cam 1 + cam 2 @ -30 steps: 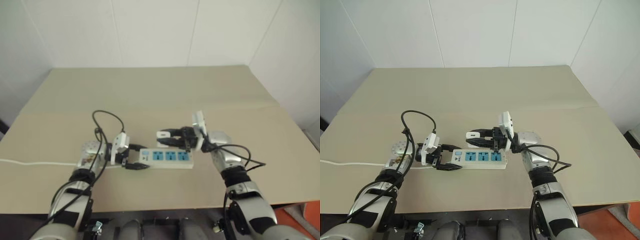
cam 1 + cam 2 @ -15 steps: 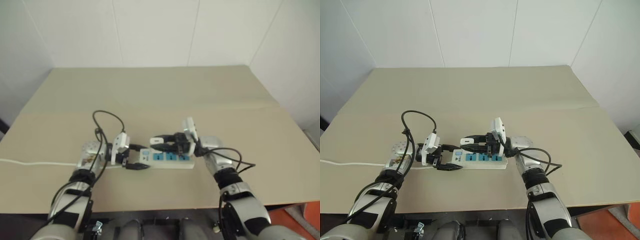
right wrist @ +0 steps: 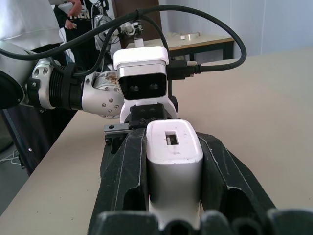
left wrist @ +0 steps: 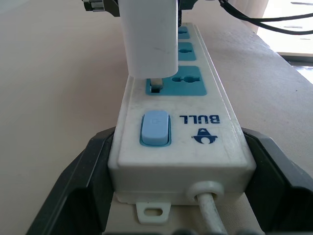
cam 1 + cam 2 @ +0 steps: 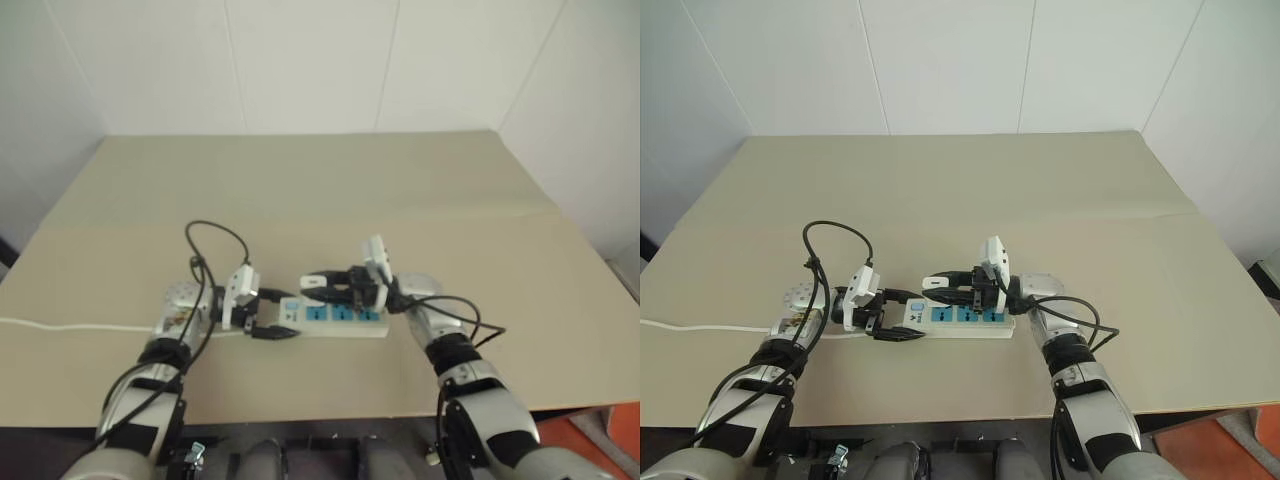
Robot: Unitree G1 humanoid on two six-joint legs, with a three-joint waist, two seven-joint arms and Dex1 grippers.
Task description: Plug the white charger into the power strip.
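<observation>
Nearest the robot, the left claw point(image 5: 268, 314) sits spread wide around the switch end of the power strip point(image 5: 335, 316), one black finger on each side of the white bar, bracing it on the beige counter point(image 5: 330, 190); it has not shifted over the last second. Just beyond that end, above the blue socket closest to the switch, the right claw point(image 5: 318, 284) is clamped tight on the white charger point(image 4: 149, 36). A second ago this claw hung higher and further toward the strip's far end; it has since come down and slid along toward the switch end, so the charger now stands upright over that first socket. In the left wrist view a metal prong meets the socket slot, while a gap shows between the charger's body and the blue face, so seating looks begun but not finished. A straight downward press seems to be what remains. The thin white cord point(image 5: 60, 325) trails away from the strip's switch end across the counter.
</observation>
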